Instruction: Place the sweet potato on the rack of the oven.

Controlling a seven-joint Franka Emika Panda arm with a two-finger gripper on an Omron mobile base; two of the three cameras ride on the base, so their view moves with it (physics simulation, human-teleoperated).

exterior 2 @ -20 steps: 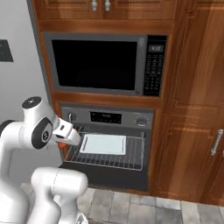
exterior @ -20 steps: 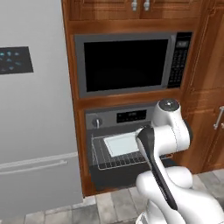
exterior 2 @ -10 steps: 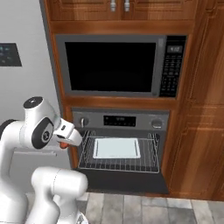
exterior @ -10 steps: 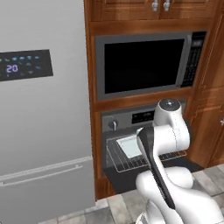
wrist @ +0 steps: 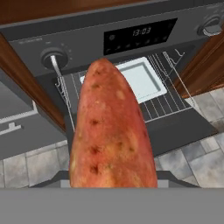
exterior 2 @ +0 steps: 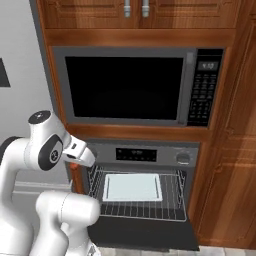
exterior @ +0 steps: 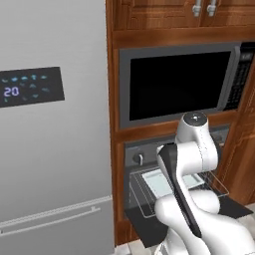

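Sweet potato (wrist: 111,131): orange-red, speckled, tapered at its far end. Hand view: it stands lengthwise up the middle of the picture, held at its near end by the gripper; the fingers show on either side of the tuber, and their closure is read from the potato hanging there clear of any surface. Beyond it, the oven (wrist: 87,41), steel front, dark display reading 13:03, one knob at the left and one at the right. Door dropped open. The rack (wrist: 168,94), silver wire, is drawn out over the door, with a pale rectangular tray (wrist: 142,78) on it. The potato is in front of the rack, not on it.

Left base view: white arm (exterior: 191,149) in front of the oven (exterior: 134,154), covering much of the opening; rack (exterior: 142,199) and tray (exterior: 159,182) partly visible to its left. Microwave (exterior: 177,82) above, black window. Grey refrigerator (exterior: 50,124) at the left, its panel showing 20.

Right base view: gripper (exterior 2: 75,162) at the left edge of the oven (exterior 2: 145,152), a small orange patch of the sweet potato (exterior 2: 73,165) showing beneath the hand. Rack (exterior 2: 170,200) extended, tray (exterior 2: 132,186) centred on it. Microwave (exterior 2: 135,85) above; wooden cabinets (exterior 2: 230,150) to the right.
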